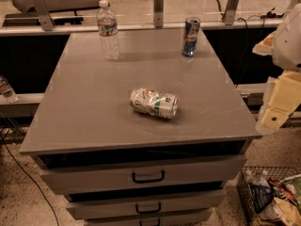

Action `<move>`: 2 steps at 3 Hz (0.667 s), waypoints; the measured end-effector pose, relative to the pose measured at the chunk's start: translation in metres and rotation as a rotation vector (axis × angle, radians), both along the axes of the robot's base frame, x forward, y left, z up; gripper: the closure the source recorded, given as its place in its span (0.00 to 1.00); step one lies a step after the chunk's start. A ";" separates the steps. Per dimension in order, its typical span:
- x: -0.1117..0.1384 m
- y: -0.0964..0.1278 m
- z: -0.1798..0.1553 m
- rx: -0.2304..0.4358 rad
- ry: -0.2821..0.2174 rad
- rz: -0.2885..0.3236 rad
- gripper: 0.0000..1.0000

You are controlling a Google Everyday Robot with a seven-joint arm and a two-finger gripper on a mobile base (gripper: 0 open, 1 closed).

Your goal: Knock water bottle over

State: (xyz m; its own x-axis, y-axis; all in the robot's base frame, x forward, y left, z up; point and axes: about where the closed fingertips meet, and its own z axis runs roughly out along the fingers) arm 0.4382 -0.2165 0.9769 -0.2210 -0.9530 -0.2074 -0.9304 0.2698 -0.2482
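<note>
The water bottle (107,30) stands upright at the far left of the grey cabinet top (94,107); it is clear and ribbed, with a white cap and a red, white and blue label band. My gripper (277,109) shows as a pale yellow and white shape at the right edge of the view, beyond the cabinet's right side. It is far from the bottle and touches nothing on the top.
A blue and silver drink can (190,36) stands upright at the far right. A crushed white and green can (154,103) lies on its side near the middle. Drawers with black handles (148,176) face me. A wire basket of bottles (270,197) sits on the floor at right.
</note>
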 end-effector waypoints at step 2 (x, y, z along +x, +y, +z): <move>0.025 0.031 -0.008 0.076 -0.020 0.069 0.00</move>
